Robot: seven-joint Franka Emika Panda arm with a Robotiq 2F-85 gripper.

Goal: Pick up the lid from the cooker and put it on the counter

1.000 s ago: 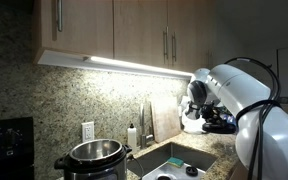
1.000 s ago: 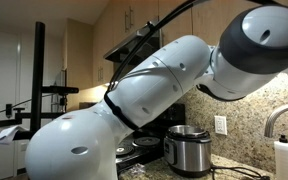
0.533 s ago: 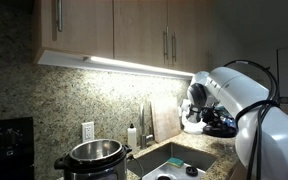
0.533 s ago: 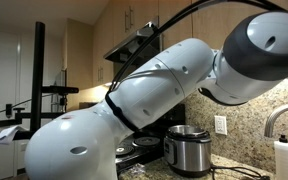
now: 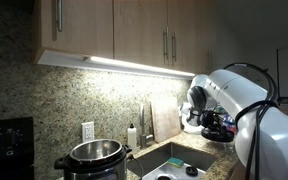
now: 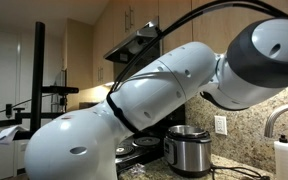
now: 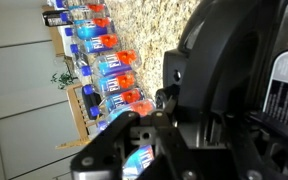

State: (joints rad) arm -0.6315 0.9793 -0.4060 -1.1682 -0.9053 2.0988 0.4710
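One cooker (image 5: pixel 92 158), one sink (image 5: pixel 170 153), one soap bottle (image 5: pixel 132 135)

We see an arm (image 6: pixel 144 95) of glossy white, rounded shells, a thin black seam ring (image 6: pixel 115 104) between 2 segments, and a black cable (image 6: pixel 199 10) over it. In the wrist view, its housing (image 7: pixel 224 90) is black.

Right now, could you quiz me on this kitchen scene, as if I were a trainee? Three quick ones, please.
1. True or false: the cooker has its lid on.
2. What is set into the counter beside the cooker? A) sink B) toaster C) fridge
3. Fill in: the wall outlet sits in a speckled ____ backsplash.
Key: 1 false; 2 A, the sink; 3 granite.
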